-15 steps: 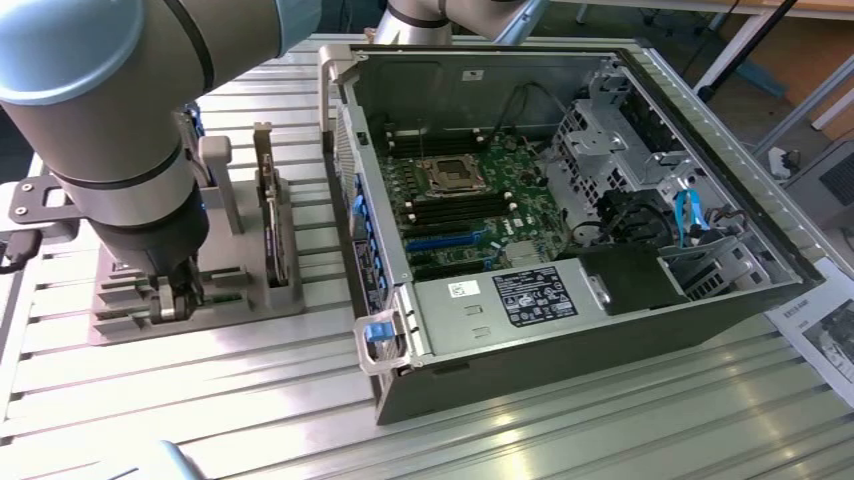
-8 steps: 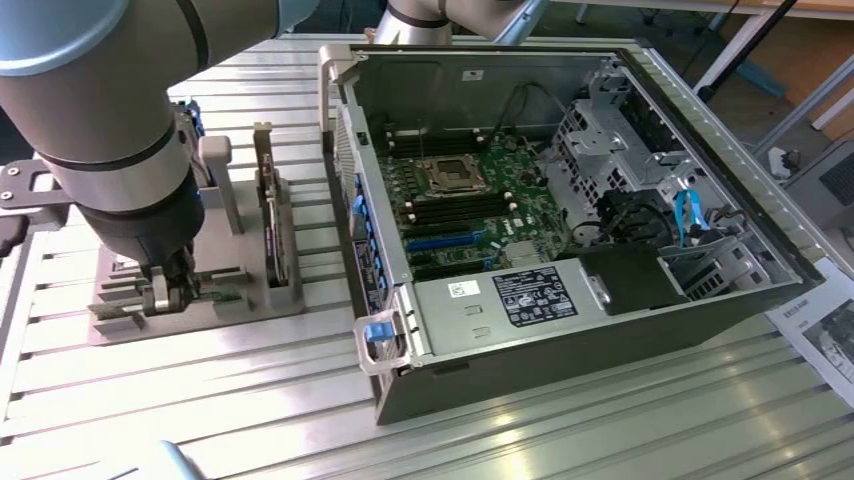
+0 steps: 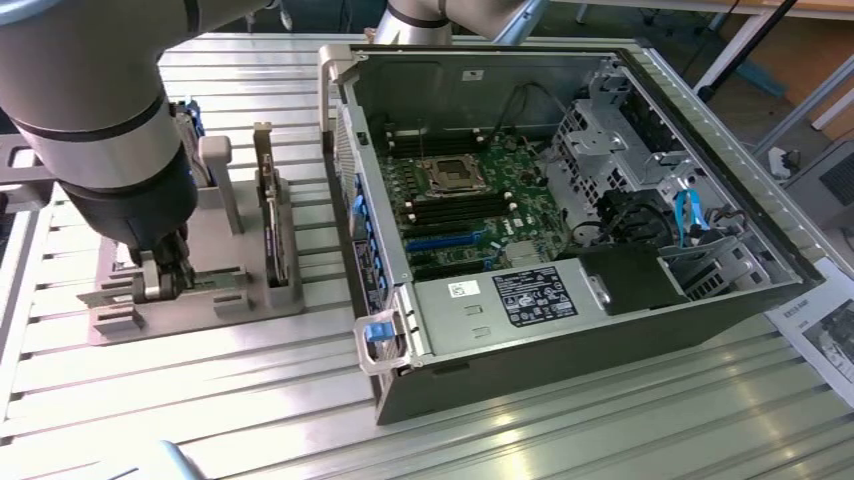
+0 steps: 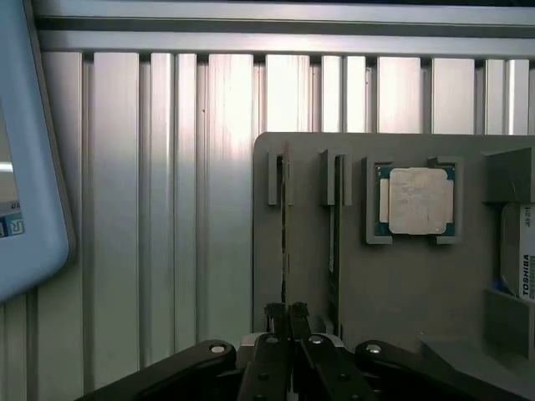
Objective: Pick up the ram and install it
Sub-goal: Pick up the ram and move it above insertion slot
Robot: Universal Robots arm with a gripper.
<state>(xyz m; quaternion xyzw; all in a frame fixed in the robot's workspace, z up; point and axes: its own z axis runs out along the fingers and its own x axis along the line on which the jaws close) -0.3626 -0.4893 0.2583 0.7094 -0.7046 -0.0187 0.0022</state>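
The ram [image 4: 284,242] stands on edge as a thin strip in the outer slot of the grey holder tray [image 4: 401,292]. My gripper [image 4: 286,316] is lowered over the middle of it, and the two fingers are shut on the ram with the strip between them. In the exterior view the gripper [image 3: 167,280] reaches down into the holder tray [image 3: 200,310] at the exterior view's left. The open computer case [image 3: 561,200] lies to the exterior view's right, its green motherboard [image 3: 467,200] facing up.
In the slot beside the ram stands another thin green ram strip. A square silver processor [image 4: 415,200] and a hard drive [image 4: 522,251] also sit in the tray. A pale blue object [image 4: 25,167] lies on the slatted aluminium table [image 4: 167,209].
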